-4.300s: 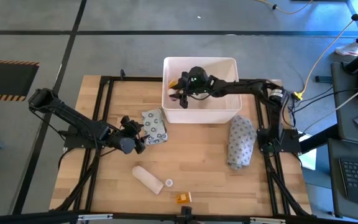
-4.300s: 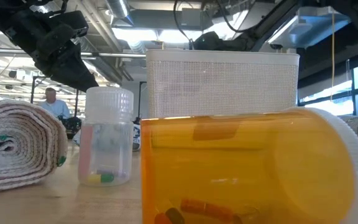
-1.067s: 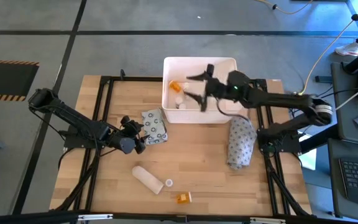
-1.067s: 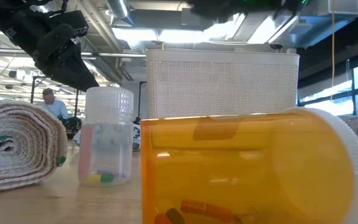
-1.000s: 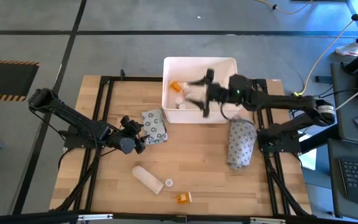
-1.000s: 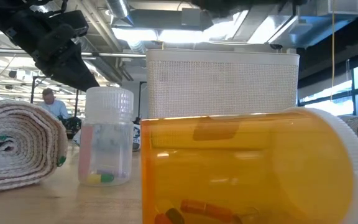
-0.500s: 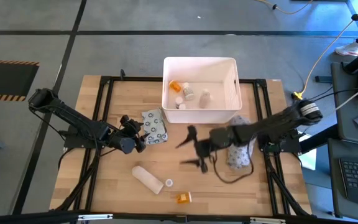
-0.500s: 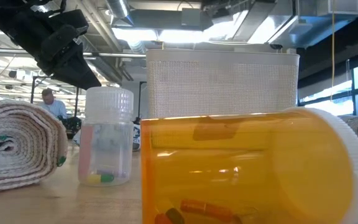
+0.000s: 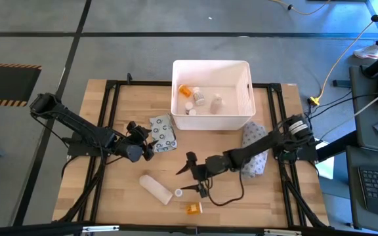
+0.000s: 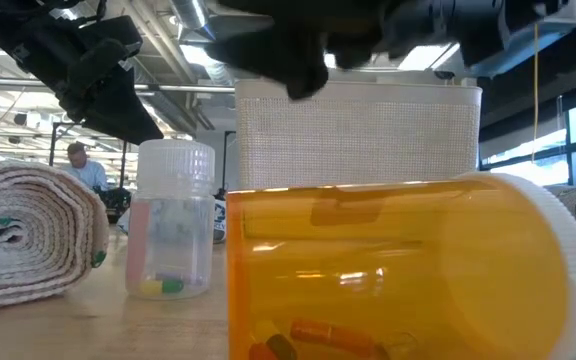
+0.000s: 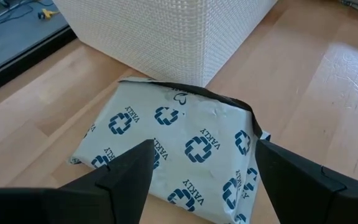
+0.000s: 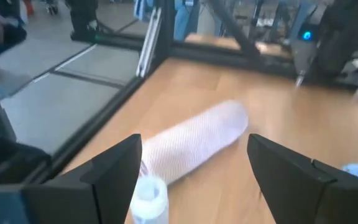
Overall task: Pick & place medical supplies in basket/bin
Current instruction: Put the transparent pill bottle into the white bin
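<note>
Light wooden table (image 9: 123,190), black frame rails along its sides. On it: white bin (image 9: 212,121) at far centre; grey printed packet (image 9: 163,133) beside the bin's corner; grey cloth bundle (image 9: 254,149); white roll (image 9: 155,188), small white bottle (image 9: 178,193), orange pill bottle (image 9: 193,208) near the front edge.

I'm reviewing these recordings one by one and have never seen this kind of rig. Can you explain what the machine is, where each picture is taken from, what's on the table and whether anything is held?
Two dark robot arms work at a wooden table.

The overhead picture shows everything. A second camera sits at table height, and one rides on each wrist.

The white bin already holds an orange bottle and some small white items. On the table lie a printed grey packet, a white roll, a little white bottle, an orange pill bottle and a grey patterned bundle.

The left gripper hangs open by the packet. The right gripper is open near the roll. Neither holds anything.
</note>
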